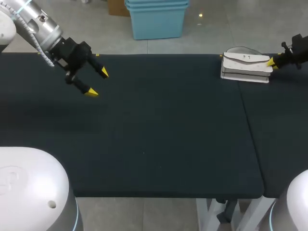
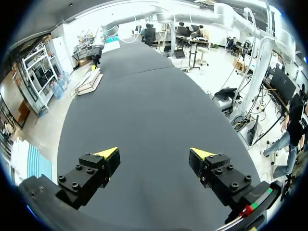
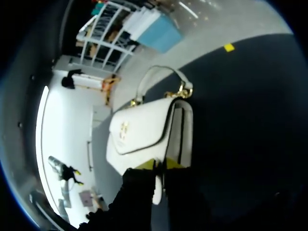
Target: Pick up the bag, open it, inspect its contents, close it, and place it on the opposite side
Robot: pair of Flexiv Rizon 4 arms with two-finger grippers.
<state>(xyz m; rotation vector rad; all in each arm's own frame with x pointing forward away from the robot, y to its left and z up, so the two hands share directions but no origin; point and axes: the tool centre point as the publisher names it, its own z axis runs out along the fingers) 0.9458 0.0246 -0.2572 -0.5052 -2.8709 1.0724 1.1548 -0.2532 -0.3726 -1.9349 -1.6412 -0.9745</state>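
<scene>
Dark table [image 1: 168, 134]: left tool [image 1: 97, 82] wide open aloft, right tool [image 1: 272, 62] tight on bag [image 1: 245, 65].

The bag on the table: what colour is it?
The bag is white, with gold fittings; the right wrist view shows it best.

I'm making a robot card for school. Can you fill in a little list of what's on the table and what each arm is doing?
table: dark top
bag: white, gold fittings, lying flat at the far right
left gripper: over bare table at the far left, jaws open, holding nothing
right gripper: at the bag's edge, jaws closed on it
bag lifted: not yet, it lies on the table
</scene>
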